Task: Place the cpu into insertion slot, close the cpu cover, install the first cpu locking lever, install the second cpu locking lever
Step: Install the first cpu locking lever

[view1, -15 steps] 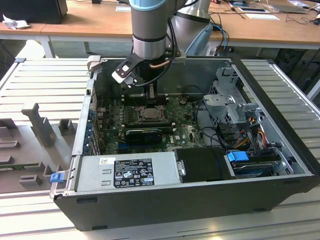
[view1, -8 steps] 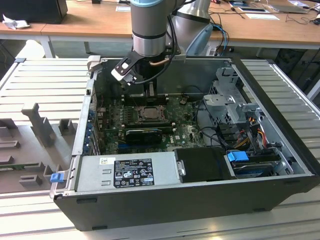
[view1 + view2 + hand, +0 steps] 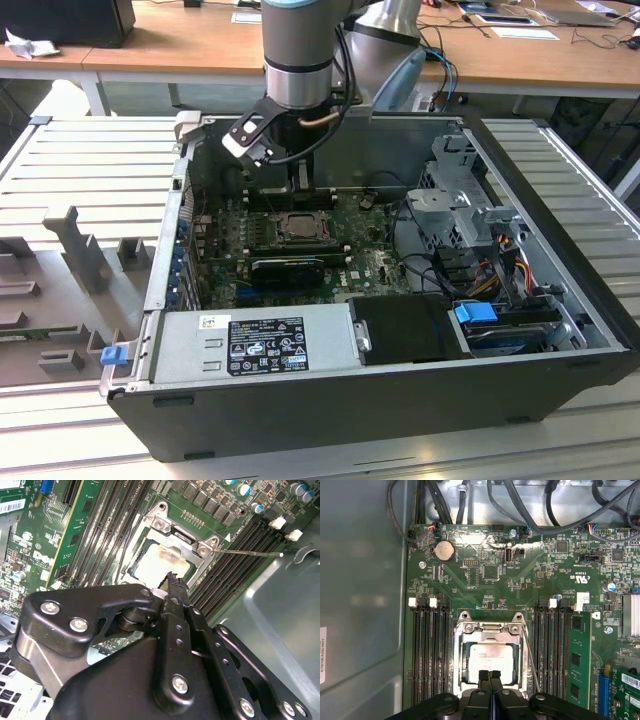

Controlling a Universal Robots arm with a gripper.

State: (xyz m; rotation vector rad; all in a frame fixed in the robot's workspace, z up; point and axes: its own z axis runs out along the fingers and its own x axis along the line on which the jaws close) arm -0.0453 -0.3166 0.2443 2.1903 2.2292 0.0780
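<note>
I see my gripper (image 3: 489,675) with its fingers pressed together, empty, at the edge of the cpu cover (image 3: 490,628). The cpu (image 3: 491,656) sits in the insertion slot (image 3: 465,655), with the cover lying flat over it.

Straight down over the cpu cover (image 3: 490,629) you've got open air, and that's where your gripper (image 3: 490,676) hangs, fingers pressed together. It's tighter sideways though: memory slots (image 3: 427,650) flank it on both sides, and a thin locking lever (image 3: 250,553) pokes out over one bank. Further out you're boxed in by the case wall (image 3: 360,605), a cable bundle (image 3: 440,502), the drive cage (image 3: 460,200) and the power supply (image 3: 260,340).
</note>
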